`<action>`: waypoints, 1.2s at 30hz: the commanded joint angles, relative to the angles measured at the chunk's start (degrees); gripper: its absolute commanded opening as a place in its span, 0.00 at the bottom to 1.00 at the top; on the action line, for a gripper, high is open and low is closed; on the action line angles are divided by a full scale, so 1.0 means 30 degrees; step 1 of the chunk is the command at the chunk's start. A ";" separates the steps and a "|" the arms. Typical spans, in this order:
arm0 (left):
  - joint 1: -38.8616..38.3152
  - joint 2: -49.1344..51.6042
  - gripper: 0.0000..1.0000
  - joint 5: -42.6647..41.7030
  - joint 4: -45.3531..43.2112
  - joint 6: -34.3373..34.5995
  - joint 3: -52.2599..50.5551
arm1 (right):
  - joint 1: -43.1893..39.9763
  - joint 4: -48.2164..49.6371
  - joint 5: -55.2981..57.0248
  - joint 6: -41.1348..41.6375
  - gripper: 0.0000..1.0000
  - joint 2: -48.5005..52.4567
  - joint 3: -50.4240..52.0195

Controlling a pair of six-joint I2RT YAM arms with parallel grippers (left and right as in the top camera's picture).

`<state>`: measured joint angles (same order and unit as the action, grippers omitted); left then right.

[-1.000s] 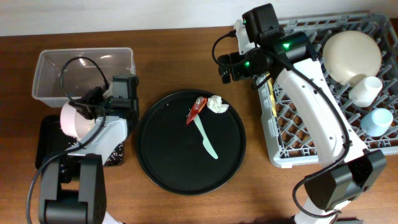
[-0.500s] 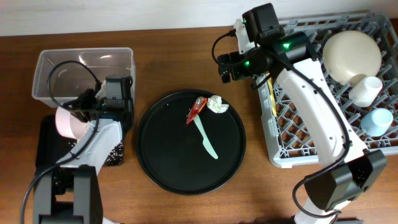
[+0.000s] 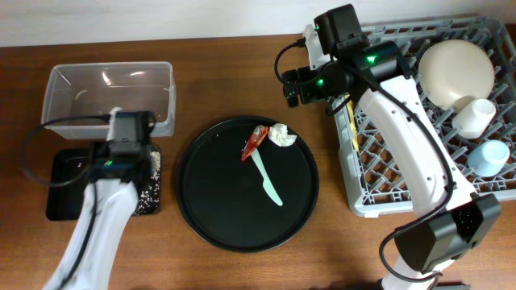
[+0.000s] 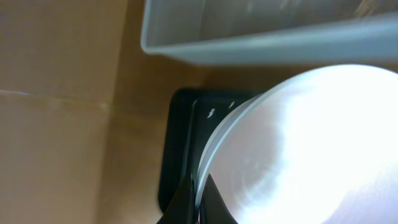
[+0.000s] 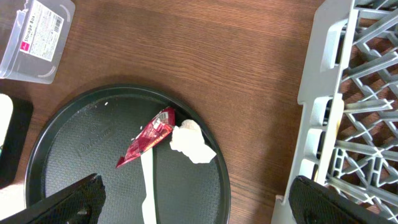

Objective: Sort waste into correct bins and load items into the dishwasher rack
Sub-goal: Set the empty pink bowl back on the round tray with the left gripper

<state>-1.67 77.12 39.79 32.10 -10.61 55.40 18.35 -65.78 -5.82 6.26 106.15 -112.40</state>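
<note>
Pinching the rim of the bowl (image 4: 298, 143) in the fully closed left gripper (image 4: 198, 202), above the shallow black tray (image 4: 180, 155), just beside the clear tub (image 4: 249, 37). Holding the right gripper (image 5: 202, 208) wide open and empty, apart from the red wrapper (image 5: 148, 140) and paper wad (image 5: 191, 143) lying on the round tray (image 5: 74, 143).

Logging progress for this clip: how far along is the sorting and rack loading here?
Done: cream plate, white cup and blue cup in the rack; grains in the black bin. In hand: left claw shut on the bowl. Left: red wrapper, paper wad, mint knife on the round tray; right claw open, empty.
</note>
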 commanded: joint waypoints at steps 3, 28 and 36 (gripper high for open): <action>0.0117 -0.3293 0.00 -0.8313 -0.0109 0.1392 0.0750 | -0.0015 0.0058 0.0168 0.0219 0.98 -0.0284 -0.0357; -0.4852 0.6572 0.30 -1.4396 0.0605 0.4189 0.0678 | -0.0015 -0.0678 0.0160 0.0204 0.98 -0.0226 -0.0306; -0.3402 0.4911 0.99 -1.4338 0.2499 0.4182 0.3351 | 0.0211 -0.1275 -0.2601 -0.1107 0.80 0.0146 0.2084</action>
<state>-13.43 96.23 -2.83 37.78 1.91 60.40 18.37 -69.23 -7.07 6.02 106.15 -109.97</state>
